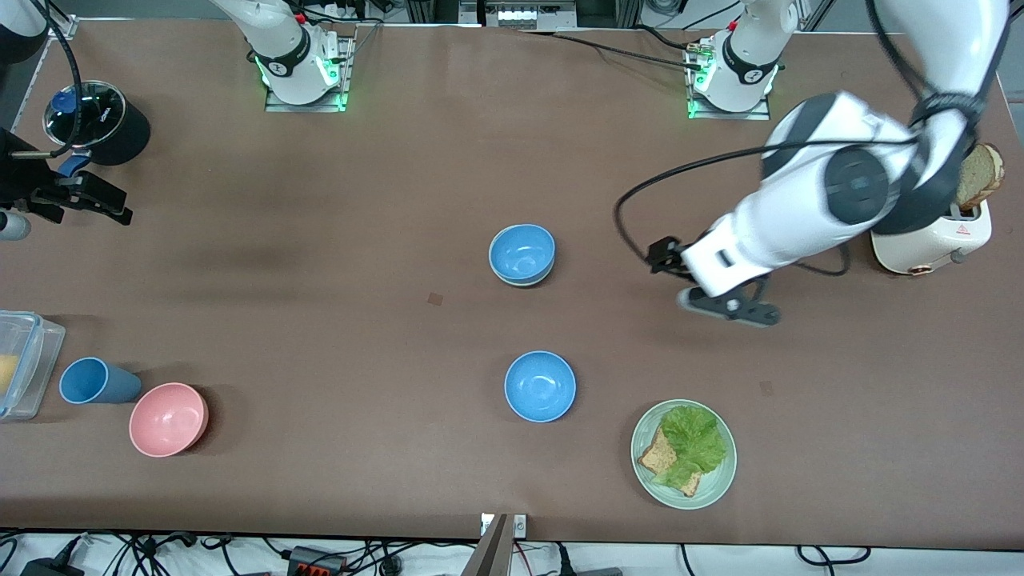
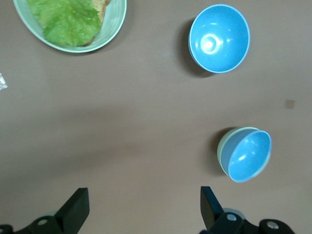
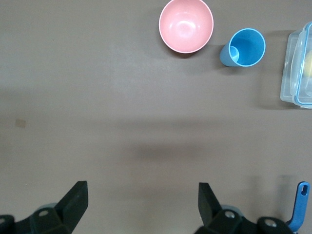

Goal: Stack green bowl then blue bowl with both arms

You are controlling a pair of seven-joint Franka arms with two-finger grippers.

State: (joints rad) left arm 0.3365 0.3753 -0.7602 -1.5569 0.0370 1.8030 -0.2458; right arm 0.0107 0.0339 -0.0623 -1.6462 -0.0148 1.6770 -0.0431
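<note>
A blue bowl (image 1: 522,252) sits nested inside the pale green bowl (image 1: 528,281) at mid-table; only the green rim shows. This stack also shows in the left wrist view, the blue bowl (image 2: 249,156) in the green bowl (image 2: 223,148). A second blue bowl (image 1: 540,386) stands alone, nearer the front camera, and shows in the left wrist view (image 2: 219,38). My left gripper (image 1: 730,308) (image 2: 144,204) is open and empty over bare table, toward the left arm's end from the stack. My right gripper (image 1: 88,198) (image 3: 141,197) is open and empty over the right arm's end of the table.
A green plate (image 1: 716,480) with lettuce and bread lies near the front edge. A toaster (image 1: 932,240) with bread stands under the left arm. A black pot (image 1: 120,132), pink bowl (image 1: 168,418), blue cup (image 1: 94,381) and clear container (image 1: 32,364) are at the right arm's end.
</note>
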